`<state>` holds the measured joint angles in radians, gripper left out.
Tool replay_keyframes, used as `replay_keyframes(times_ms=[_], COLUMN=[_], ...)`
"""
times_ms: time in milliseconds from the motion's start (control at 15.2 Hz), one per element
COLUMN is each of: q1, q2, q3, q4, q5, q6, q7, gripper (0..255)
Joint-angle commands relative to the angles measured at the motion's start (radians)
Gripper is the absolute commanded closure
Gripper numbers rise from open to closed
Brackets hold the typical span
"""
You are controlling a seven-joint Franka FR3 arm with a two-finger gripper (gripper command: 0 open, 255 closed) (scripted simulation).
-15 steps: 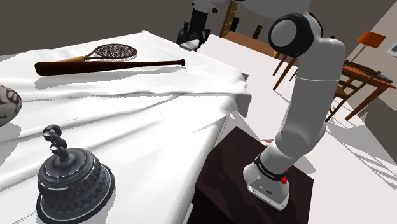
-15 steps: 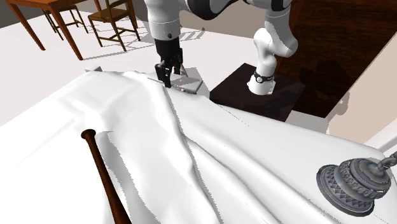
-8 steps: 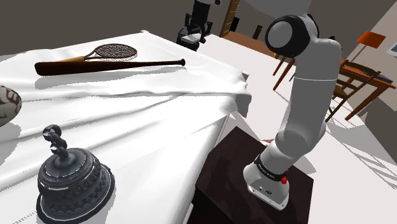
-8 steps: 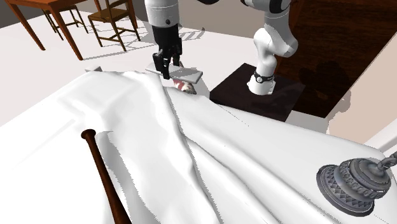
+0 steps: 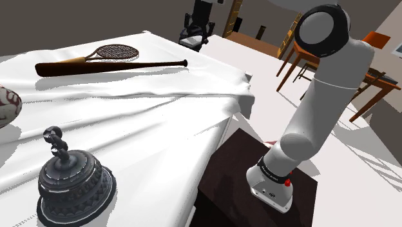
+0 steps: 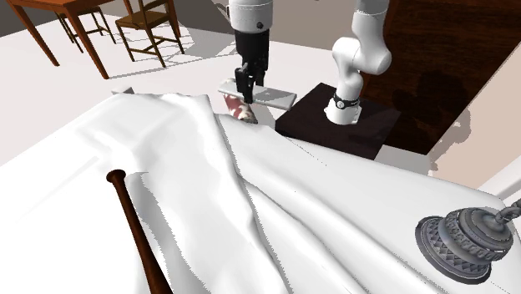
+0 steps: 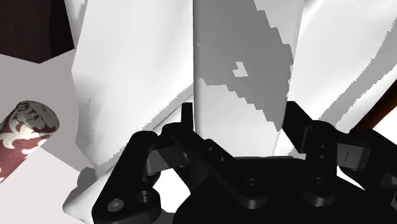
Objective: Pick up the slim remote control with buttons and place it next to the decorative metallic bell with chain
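Grey slim remote (image 6: pixel 272 95) is clamped between the closed pincer (image 6: pixel 244 88) fingers, held aloft, well apart from the bell (image 6: pixel 466 238).

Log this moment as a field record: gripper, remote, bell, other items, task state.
gripper: shut on the remote, raised over the edge of the white cloth
remote: pale grey slab, held clear of the surface
bell: dark, with a chain, standing on the cloth far from the remote
other items: bat and racket on the cloth; red-and-white patterned cylinder beside the cloth's edge
task state: remote lifted, not yet beside the bell
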<state>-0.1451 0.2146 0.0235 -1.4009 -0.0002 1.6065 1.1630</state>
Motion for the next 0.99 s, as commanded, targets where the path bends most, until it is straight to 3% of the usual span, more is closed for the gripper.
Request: replay_keyframes(times_ms=[0,462,924], q1=[0.019,0.088,0.155], q2=[-0.061,-0.232,-0.357], q3=[0.012,0.072,0.147], q4=[-0.088,-0.304,-0.445], q5=[0.000,0.008,0.032], q6=[0.028,0.073,0.091], q7=[0.032,0.160,0.298], gripper=[255,255,255])
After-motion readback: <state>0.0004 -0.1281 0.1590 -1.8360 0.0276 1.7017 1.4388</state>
